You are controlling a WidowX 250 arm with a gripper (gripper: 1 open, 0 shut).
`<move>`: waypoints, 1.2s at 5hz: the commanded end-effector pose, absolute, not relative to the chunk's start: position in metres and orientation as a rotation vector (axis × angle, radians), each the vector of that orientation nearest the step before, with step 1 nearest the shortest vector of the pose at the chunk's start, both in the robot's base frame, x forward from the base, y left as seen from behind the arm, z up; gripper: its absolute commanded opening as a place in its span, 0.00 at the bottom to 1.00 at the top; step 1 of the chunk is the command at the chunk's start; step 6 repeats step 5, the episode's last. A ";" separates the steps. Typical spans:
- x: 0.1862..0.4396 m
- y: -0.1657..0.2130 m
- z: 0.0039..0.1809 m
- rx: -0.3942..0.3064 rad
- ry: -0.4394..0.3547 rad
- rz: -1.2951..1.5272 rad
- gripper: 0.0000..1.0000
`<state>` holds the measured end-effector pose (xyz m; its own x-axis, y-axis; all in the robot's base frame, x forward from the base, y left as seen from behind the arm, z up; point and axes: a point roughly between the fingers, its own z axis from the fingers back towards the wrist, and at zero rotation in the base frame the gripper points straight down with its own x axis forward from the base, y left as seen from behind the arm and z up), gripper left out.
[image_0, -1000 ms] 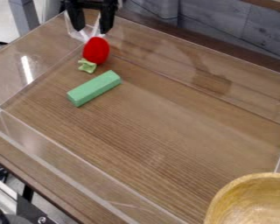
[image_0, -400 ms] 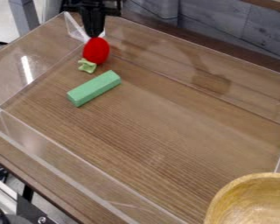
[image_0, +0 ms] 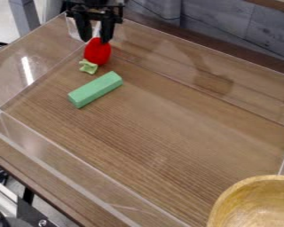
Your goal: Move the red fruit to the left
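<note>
Hanging over the far left corner of the wooden tabletop, the black robot gripper is pointing straight down, its two dark fingers standing spread apart to either side of the top of the small glossy red toy strawberry. The jaws are standing released rather than clenched; whether the fingertips are touching the fruit cannot be told at this size. The strawberry is sitting on the tabletop near the far left corner, directly beneath the gripper, with its light green leafy cap showing at its lower, nearer end. Just in front of the strawberry, and slightly apart from it, a green rectangular block is lying flat on the wood, its long axis running diagonally from near left to far right. A low transparent wall is enclosing the tabletop on all visible sides, catching pale reflections along the left edge. A round, light wooden bowl is showing partly at the near right corner, cut off by the frame edge and well apart from the strawberry and the block. Grey planked surfaces are lying behind the far wall, out of focus.
</note>
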<state>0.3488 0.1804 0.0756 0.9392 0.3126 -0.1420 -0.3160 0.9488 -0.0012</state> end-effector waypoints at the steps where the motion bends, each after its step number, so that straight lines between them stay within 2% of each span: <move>1: 0.356 0.180 0.103 0.000 0.077 0.327 1.00; 6: 0.357 0.176 0.096 0.017 0.108 0.337 1.00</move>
